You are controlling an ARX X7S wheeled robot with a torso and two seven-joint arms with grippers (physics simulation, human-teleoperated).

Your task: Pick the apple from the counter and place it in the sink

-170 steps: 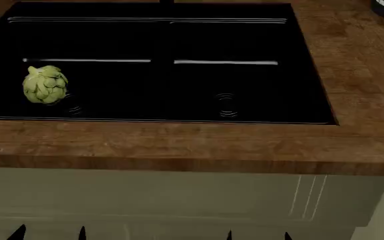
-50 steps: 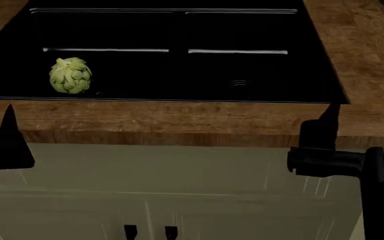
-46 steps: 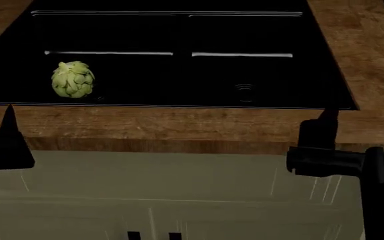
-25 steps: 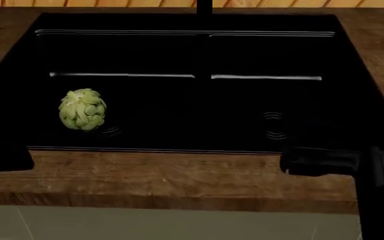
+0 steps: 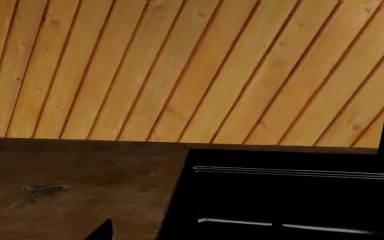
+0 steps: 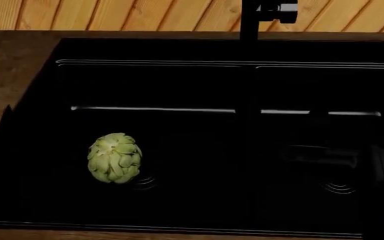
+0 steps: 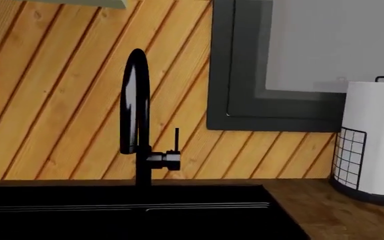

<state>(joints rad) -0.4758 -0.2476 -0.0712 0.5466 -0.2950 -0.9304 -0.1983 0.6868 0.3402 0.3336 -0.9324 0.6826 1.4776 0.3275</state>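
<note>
The apple is not in any view. The black double-basin sink (image 6: 199, 50) fills the head view, set in the brown wood counter (image 6: 15, 75). My left gripper (image 6: 5, 122) is a dark shape at the sink's left edge. In the left wrist view only one fingertip (image 5: 102, 231) shows, well off the middle, over the counter (image 5: 65, 190) beside the sink (image 5: 292, 200). My right gripper (image 6: 319, 157) is a dim shape over the right basin. Its fingers cannot be made out against the black sink (image 7: 125, 210) in the right wrist view.
A green artichoke (image 6: 114, 157) lies in the left basin near its drain. A black faucet (image 6: 251, 20) (image 7: 136, 120) rises behind the sink before the plank wall. A paper towel roll in a wire holder (image 7: 372, 140) stands on the counter, below a dark window frame (image 7: 279, 65).
The head view has moved up and toward the sink: the cabinet front has dropped out, the faucet and wall have come in. Both grippers now overlap the sink instead of the counter's edge.
</note>
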